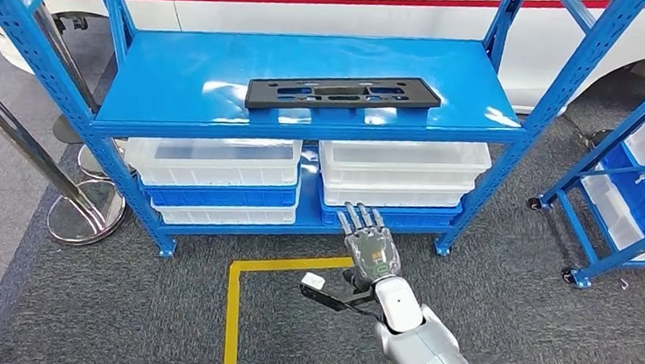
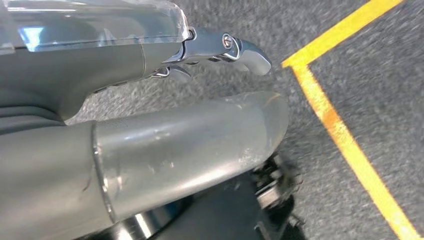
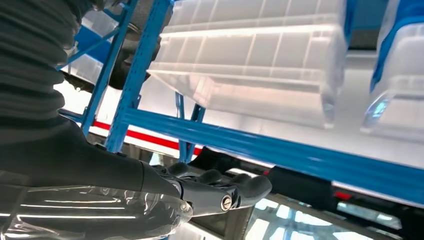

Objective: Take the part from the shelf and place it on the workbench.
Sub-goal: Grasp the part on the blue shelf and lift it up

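One black part (image 1: 343, 94) lies flat on the top deck of the blue shelf (image 1: 177, 90), toward twelve o'clock. Two stacks of plastic bins occupy the lower deck: the left stack (image 1: 214, 177) at about ten o'clock and the right stack (image 1: 400, 176) at about one o'clock, each mixing translucent white and blue bins; the exact number per stack cannot be told. A second blue rack (image 1: 631, 187) on castors stands at three o'clock, also holding white and blue bins. One yellow floor square (image 1: 233, 315) is taped at six o'clock. Two chrome stanchion bases (image 1: 83, 214) sit at nine o'clock. One robot hand, the right hand (image 1: 370, 246), is raised over the floor square, fingers extended and empty; the left hand (image 2: 220, 50) hangs above the carpet.
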